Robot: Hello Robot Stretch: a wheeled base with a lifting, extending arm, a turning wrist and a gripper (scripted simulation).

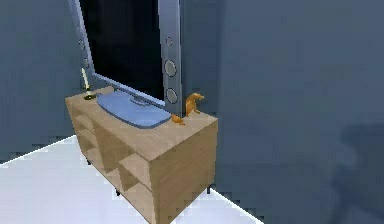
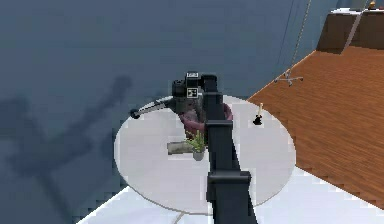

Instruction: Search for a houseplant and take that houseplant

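Dark arm (image 2: 228,185), round white table (image 2: 145,165) beneath, houseplant (image 2: 196,141) near pincer (image 2: 140,110)

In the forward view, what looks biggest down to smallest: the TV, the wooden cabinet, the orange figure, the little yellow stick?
1. TV and wooden cabinet: too alike to rank; the TV runs off the top edge.
2. Then the orange figure.
3. Last the little yellow stick, which is thinner.

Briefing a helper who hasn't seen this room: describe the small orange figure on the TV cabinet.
Find the wooden cabinet with the big television on top, against the dark blue wall. At its top's right end in the forward view stands a small orange ornament. It is the larger of two orange things there; the other end holds a thin pale stick.
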